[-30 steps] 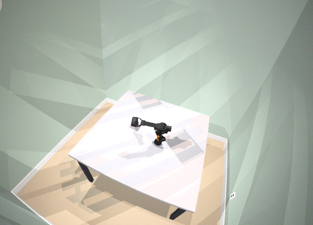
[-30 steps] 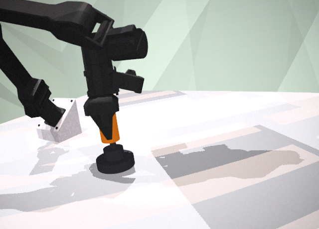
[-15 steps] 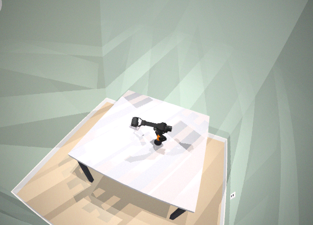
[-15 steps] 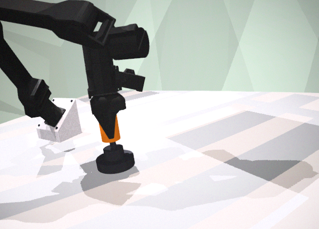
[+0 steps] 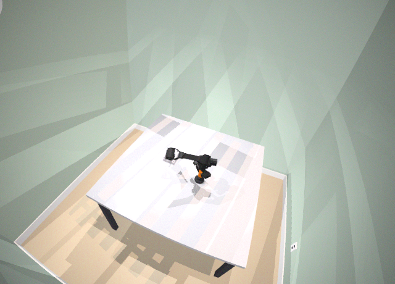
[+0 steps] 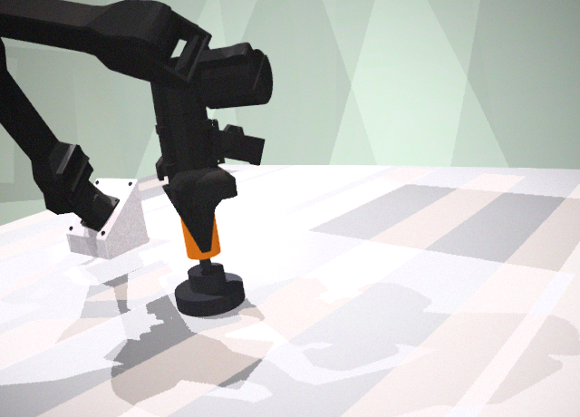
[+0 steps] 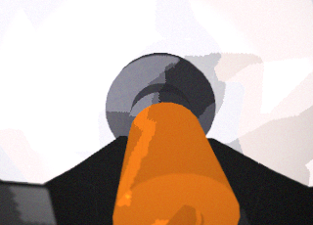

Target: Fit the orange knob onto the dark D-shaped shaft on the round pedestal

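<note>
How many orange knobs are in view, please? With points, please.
1: the orange knob [image 5: 200,173] [image 6: 188,245] [image 7: 168,152] is between the gripper's fingers, above the round pedestal [image 5: 199,179] [image 6: 209,305] [image 7: 129,80]. The arm could hide others.

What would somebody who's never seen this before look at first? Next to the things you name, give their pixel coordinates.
Probably the bright orange knob [image 5: 200,173] [image 6: 188,242] [image 7: 168,152], held in the gripper [image 6: 204,244] just above the dark round pedestal [image 5: 199,179] [image 6: 209,302] [image 7: 129,80]. Next, the big black arm [image 5: 191,157] [image 6: 126,33] bending over it, with its foot on a pale, slanted block [image 6: 126,235] farther back on the white table [image 5: 134,191] [image 6: 290,257].
</note>
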